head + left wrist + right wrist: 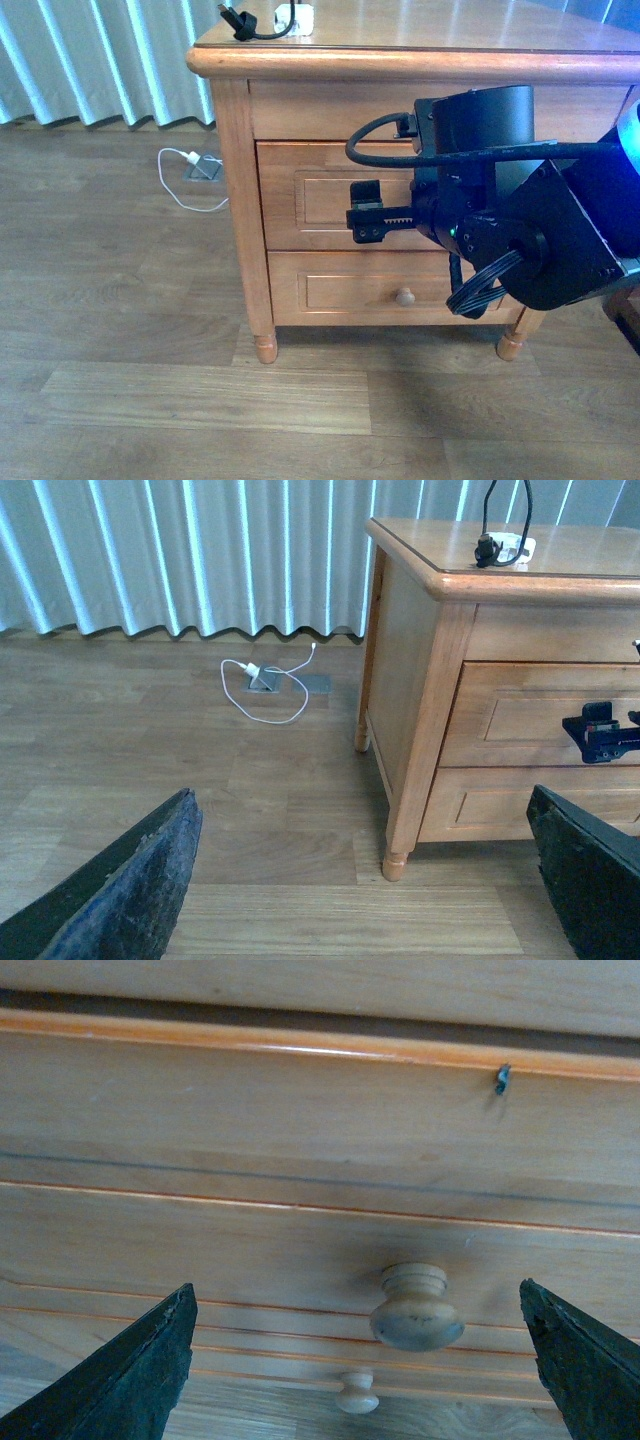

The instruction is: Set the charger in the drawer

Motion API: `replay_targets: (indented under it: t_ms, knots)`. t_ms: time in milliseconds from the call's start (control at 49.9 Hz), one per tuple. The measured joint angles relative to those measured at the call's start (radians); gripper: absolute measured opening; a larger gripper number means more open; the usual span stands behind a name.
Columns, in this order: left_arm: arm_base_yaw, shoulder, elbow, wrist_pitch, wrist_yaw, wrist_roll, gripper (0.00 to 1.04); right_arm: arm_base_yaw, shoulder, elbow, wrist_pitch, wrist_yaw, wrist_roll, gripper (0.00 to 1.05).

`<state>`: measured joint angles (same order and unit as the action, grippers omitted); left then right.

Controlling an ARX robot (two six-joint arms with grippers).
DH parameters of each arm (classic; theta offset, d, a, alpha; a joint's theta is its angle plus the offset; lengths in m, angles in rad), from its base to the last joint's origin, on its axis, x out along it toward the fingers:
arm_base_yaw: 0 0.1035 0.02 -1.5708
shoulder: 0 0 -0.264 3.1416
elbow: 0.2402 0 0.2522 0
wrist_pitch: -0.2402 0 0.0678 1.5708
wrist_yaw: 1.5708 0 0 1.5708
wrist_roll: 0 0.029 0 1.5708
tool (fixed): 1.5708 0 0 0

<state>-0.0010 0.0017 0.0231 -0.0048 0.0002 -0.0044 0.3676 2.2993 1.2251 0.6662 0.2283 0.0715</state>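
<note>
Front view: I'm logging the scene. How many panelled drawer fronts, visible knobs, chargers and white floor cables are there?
Drawer fronts: 2
Knobs: 1
Chargers: 1
White floor cables: 1
Total: 5

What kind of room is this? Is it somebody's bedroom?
Maybe a bedroom, or another room in a home. There's a wooden bedside cabinet, long pale curtains, and a wood floor with a white cable lying on it.
</note>
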Motion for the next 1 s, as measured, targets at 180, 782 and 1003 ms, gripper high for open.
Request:
replay_targets:
  t_ms: [180,782,1003]
  knots:
    - [0.000,0.000,0.000,0.000,0.000,0.000,0.99,-0.011,0.027,0.027,-0.002,0.006,-0.020,0.96]
    - [0.000,0.000,0.000,0.000,0.000,0.000,0.99,-0.032,0.053,0.046,-0.016,0.037,-0.023,0.75]
    - [0.000,0.000,0.000,0.000,0.000,0.000,0.99,-0.037,0.053,0.046,-0.026,0.025,-0.027,0.44]
